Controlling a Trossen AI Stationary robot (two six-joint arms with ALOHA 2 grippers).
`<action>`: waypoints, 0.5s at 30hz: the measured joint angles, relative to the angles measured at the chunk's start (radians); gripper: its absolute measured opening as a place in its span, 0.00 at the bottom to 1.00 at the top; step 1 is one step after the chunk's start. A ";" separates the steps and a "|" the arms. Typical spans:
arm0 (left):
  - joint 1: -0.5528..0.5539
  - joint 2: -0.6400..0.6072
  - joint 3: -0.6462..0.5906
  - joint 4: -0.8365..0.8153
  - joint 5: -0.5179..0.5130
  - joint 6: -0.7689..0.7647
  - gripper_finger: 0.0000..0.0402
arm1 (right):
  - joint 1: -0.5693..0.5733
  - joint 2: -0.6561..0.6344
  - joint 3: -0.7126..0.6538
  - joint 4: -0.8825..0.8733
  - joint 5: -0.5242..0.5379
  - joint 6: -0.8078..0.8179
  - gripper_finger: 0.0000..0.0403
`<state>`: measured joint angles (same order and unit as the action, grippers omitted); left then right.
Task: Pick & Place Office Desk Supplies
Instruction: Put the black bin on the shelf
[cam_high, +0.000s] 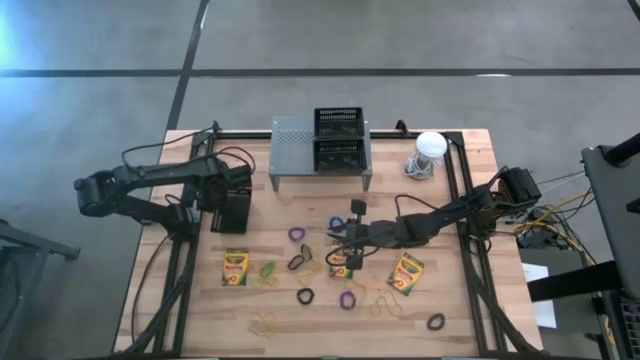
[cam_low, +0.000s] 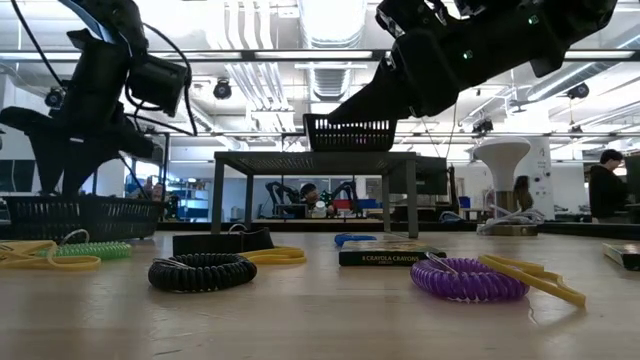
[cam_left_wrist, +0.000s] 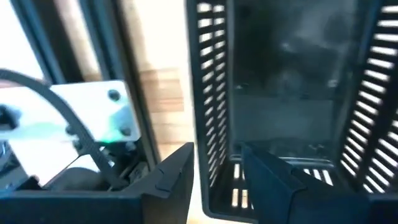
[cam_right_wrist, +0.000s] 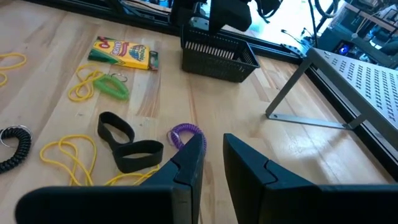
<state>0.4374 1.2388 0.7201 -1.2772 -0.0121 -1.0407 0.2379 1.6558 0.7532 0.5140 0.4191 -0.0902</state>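
Observation:
My left gripper (cam_high: 231, 200) points down at a black mesh basket (cam_high: 230, 213) that stands on the table's left side. It is open, with one finger outside the basket's wall and one inside. My right gripper (cam_right_wrist: 213, 155) hovers over mid-table, narrowly open with nothing between its fingers. It is just short of a purple coil band (cam_right_wrist: 186, 134) and a black loop band (cam_right_wrist: 129, 147). Crayon boxes lie flat at the left (cam_high: 236, 268), the middle (cam_high: 346, 260) and the right (cam_high: 407, 272). A green band (cam_right_wrist: 112, 84) and yellow rubber bands (cam_right_wrist: 69, 152) lie loose. My left gripper straddles the basket's side wall (cam_left_wrist: 214, 124) from above, one finger (cam_left_wrist: 177, 177) outside it and the other finger (cam_left_wrist: 277, 183) inside. Whether either finger touches the wall I cannot tell. The basket stands on the table.
A grey mesh rack (cam_high: 320, 150) with black baskets stands at the far middle, and a white-domed object (cam_high: 428, 150) at the far right. More bands lie toward the near edge: a black coil (cam_high: 305, 296), a purple one (cam_high: 347, 298), a black one (cam_high: 436, 321). Black rails run along both table sides.

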 joint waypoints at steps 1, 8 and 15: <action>0.000 0.001 -0.006 0.000 -0.015 -0.008 0.34 | 0.000 0.000 0.000 0.000 0.000 0.000 0.14; 0.000 0.001 -0.009 0.005 -0.088 -0.032 0.34 | 0.000 0.000 -0.002 -0.001 -0.001 0.001 0.14; 0.000 0.001 -0.018 0.021 -0.093 -0.034 0.34 | 0.000 0.000 -0.004 -0.001 -0.004 0.001 0.14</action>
<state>0.4374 1.2397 0.7023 -1.2559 -0.1053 -1.0748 0.2380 1.6557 0.7494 0.5134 0.4152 -0.0892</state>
